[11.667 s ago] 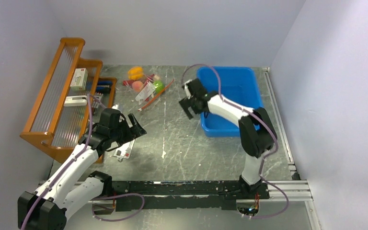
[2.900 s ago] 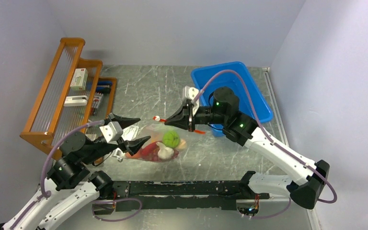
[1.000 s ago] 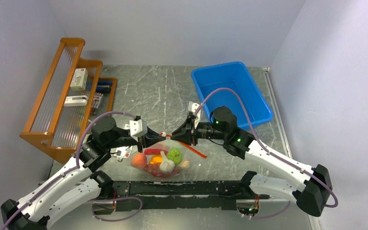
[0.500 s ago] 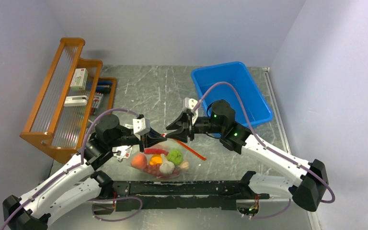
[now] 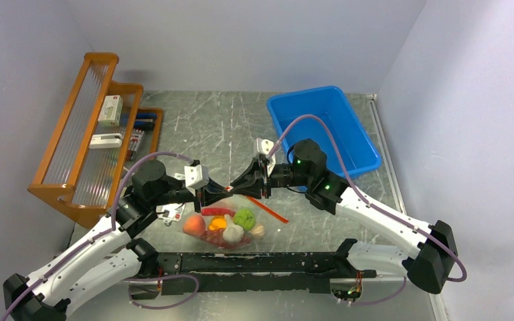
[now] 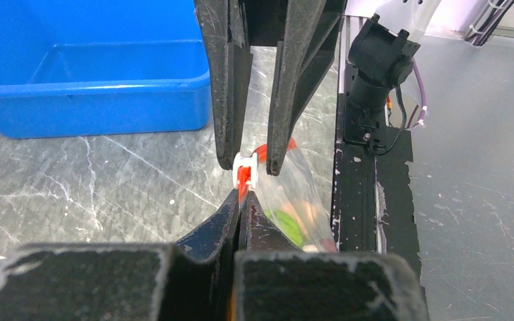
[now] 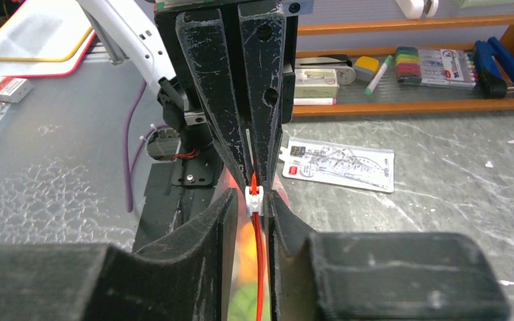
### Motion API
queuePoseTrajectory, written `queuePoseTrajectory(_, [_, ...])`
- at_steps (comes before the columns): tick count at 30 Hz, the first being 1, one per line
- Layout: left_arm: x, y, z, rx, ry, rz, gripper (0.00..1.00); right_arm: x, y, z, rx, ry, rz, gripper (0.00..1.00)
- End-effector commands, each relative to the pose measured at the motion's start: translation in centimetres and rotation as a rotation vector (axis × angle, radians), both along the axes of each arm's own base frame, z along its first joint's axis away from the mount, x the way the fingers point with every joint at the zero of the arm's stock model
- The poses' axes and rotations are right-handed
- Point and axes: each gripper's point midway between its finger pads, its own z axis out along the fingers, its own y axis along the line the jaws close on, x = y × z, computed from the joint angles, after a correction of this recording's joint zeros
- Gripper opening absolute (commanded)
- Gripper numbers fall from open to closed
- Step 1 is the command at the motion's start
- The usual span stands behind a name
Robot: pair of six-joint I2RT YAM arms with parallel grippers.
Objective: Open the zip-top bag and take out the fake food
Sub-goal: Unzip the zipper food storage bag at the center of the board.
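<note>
Left gripper [image 6: 239,199]: jaws clamped on orange-red zip strip [image 7: 261,267] of zip-top bag [image 6: 296,179]. Right gripper [image 7: 255,200], facing it tip to tip: jaws narrow, straddling white slider [image 6: 245,164]; cannot tell if pinching. Bag hangs below both grippers at near-centre of table [image 5: 207,134]. Fake food [image 5: 226,224] bunched in its bottom. Blue bin [image 5: 324,127] far right, well apart. Versus half a second ago: right jaws were spread wider, now drawn in around slider; bag and left grip unchanged.

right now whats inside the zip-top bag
A peach, green pepper, garlic bulb, orange pepper and red chilli show through the zip-top bag; anything beneath them is covered.
</note>
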Motion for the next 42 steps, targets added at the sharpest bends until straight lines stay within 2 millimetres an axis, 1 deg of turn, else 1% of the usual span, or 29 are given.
queuePoseTrajectory(1, [-0.1,0.1,1.6,-0.031,-0.031,0.001,0.07,-0.1,0.1,-0.1,0.003,0.004,-0.001,0.2])
queuePoseTrajectory(2, [0.0,0.1,1.6,-0.03,-0.03,0.004,0.07,0.0,0.2,0.0,0.004,0.008,-0.004,0.19])
queuePoseTrajectory(4, [0.0,0.1,1.6,-0.031,-0.029,0.004,0.07,-0.1,0.2,-0.2,0.001,0.014,0.001,0.12])
queuePoseTrajectory(7, [0.1,0.1,1.6,-0.032,-0.03,0.006,0.07,0.0,0.4,-0.3,-0.006,0.023,0.005,0.11])
queuePoseTrajectory(10, [0.2,0.1,1.5,-0.029,-0.028,0.011,0.07,0.0,0.4,-0.4,-0.004,0.028,0.001,0.07])
queuePoseTrajectory(11, [0.2,0.1,1.4,-0.027,-0.027,0.017,0.07,0.0,0.4,-0.4,-0.004,0.029,0.0,0.07])
queuePoseTrajectory(13, [0.4,0.2,1.5,-0.03,-0.032,0.029,0.07,-0.2,0.3,-0.5,-0.005,0.029,0.004,0.13])
queuePoseTrajectory(16, [0.5,0.3,1.7,-0.035,-0.039,0.033,0.07,-0.2,0.3,-0.6,-0.006,0.031,0.003,0.16])
queuePoseTrajectory(20, [0.6,0.2,1.6,-0.033,-0.035,0.034,0.07,0.0,0.3,-0.8,-0.015,0.033,-0.006,0.18])
queuePoseTrajectory(22, [0.6,0.1,1.8,-0.039,-0.037,0.033,0.07,0.2,0.3,-1.0,-0.019,0.037,-0.015,0.22])
queuePoseTrajectory(24, [0.7,0.0,1.9,-0.036,-0.039,0.03,0.07,0.3,0.4,-1.0,-0.022,0.037,-0.02,0.23])
queuePoseTrajectory(27, [0.8,0.1,1.6,-0.019,-0.032,0.033,0.07,0.3,0.3,-1.1,-0.019,0.036,-0.022,0.14])
queuePoseTrajectory(30, [0.8,0.1,1.6,-0.02,-0.034,0.038,0.07,0.4,0.2,-1.1,-0.025,0.033,-0.036,0.02])
queuePoseTrajectory(31, [0.9,0.2,1.7,-0.021,-0.036,0.049,0.07,0.4,0.1,-1.3,-0.028,0.033,-0.041,0.0])
queuePoseTrajectory(33, [1.6,0.7,2.1,-0.03,-0.053,0.103,0.07,0.6,-0.2,-1.7,-0.046,0.024,-0.056,0.0])
queuePoseTrajectory(35, [2.7,1.6,2.5,-0.043,-0.069,0.198,0.07,0.8,-0.7,-2.5,-0.078,0.019,-0.083,0.0])
queuePoseTrajectory(37, [3.2,2.5,3.1,-0.072,-0.097,0.265,0.07,0.8,-1.3,-3.2,-0.104,0.008,-0.098,0.0])
queuePoseTrajectory(39, [3.1,3.0,3.6,-0.102,-0.122,0.289,0.07,0.7,-1.8,-3.7,-0.125,0.0,-0.11,0.0])
queuePoseTrajectory(42, [2.8,3.3,3.6,-0.112,-0.131,0.289,0.07,0.9,-2.4,-4.0,-0.149,-0.016,-0.14,0.0])
